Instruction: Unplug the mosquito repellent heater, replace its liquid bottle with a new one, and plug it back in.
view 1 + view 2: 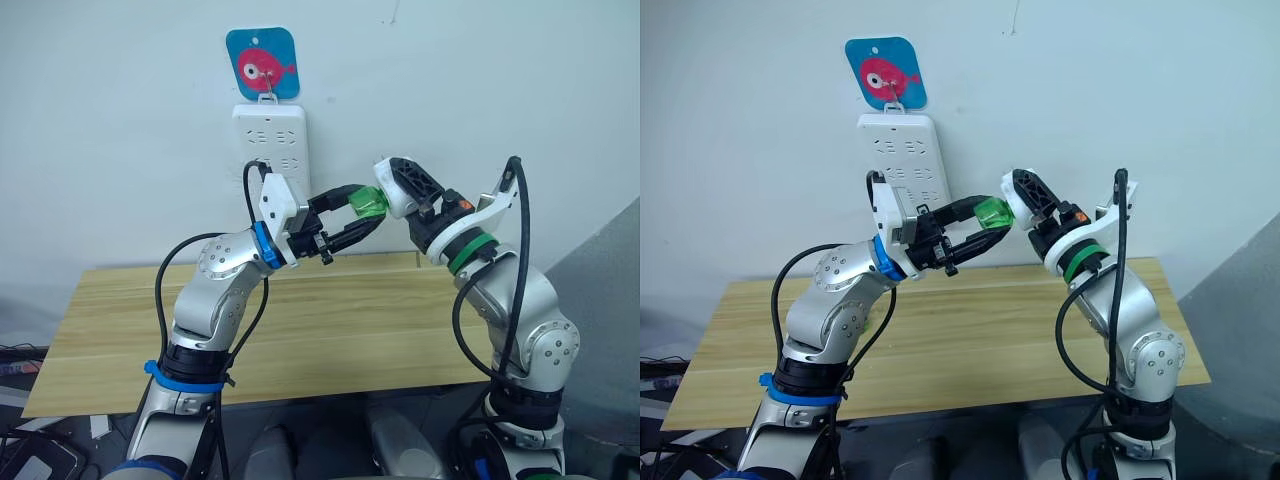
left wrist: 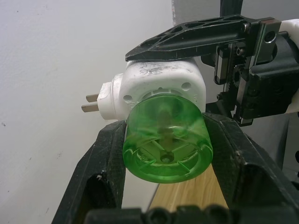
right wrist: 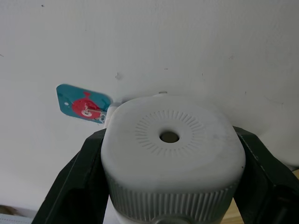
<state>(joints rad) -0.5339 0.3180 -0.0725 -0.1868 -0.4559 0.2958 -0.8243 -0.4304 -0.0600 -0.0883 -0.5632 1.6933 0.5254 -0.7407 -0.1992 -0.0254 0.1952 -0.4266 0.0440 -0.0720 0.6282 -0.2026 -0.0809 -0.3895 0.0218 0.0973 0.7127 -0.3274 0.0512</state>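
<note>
Both grippers meet in the air above the table, just right of the power strip. The white mosquito repellent heater (image 1: 386, 196) is clamped between the black fingers of my right gripper (image 1: 398, 186). In the left wrist view its two metal prongs (image 2: 92, 102) stick out free toward the wall. A translucent green liquid bottle (image 1: 368, 206) sits in the heater's underside. My left gripper (image 1: 366, 212) is shut on this bottle, one finger (image 2: 100, 161) pressing each side. The heater's vented top (image 3: 169, 137) shows between the fingers in the right wrist view.
A long white power strip (image 1: 270, 140) hangs on the wall under a blue fish-picture hook (image 1: 262, 63). A wooden table (image 1: 300, 330) stands against the wall below both arms. Cables lie on the floor at the far left (image 1: 20, 360).
</note>
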